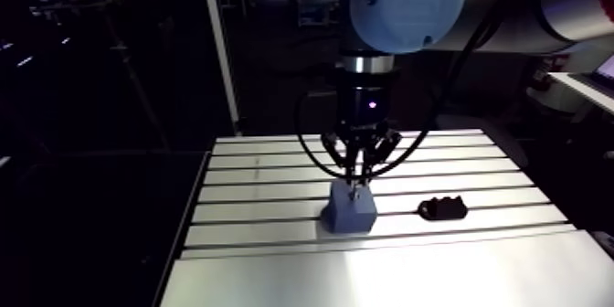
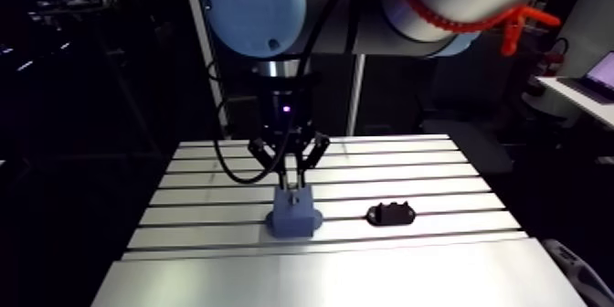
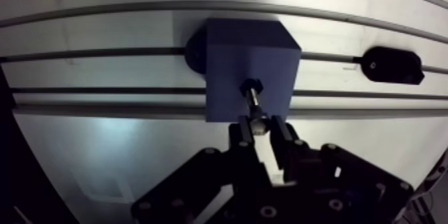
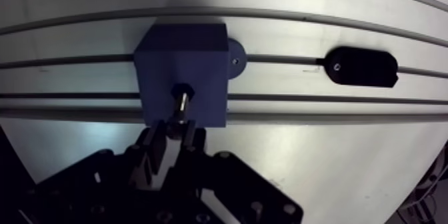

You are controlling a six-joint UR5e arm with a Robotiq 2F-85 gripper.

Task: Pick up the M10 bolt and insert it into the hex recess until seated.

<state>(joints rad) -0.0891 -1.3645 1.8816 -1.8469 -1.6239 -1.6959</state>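
A blue block (image 3: 233, 53) stands on the slotted table (image 3: 133, 147), with a dark hex recess in its top face. In the wrist view a metal bolt (image 3: 255, 103) runs from my fingers down to that recess, and its tip sits at the recess mouth. My gripper (image 3: 261, 128) is shut on the bolt's head, directly above the block. How deep the tip sits I cannot tell. In the arm view the gripper (image 1: 354, 183) hangs straight down onto the block (image 1: 350, 212).
A black oval holder (image 3: 393, 65) lies on the table beside the block, a short way off along the same slot; it also shows in the arm view (image 1: 442, 207). A round dark foot sticks out from the block's side. Bare table plate spreads under the gripper.
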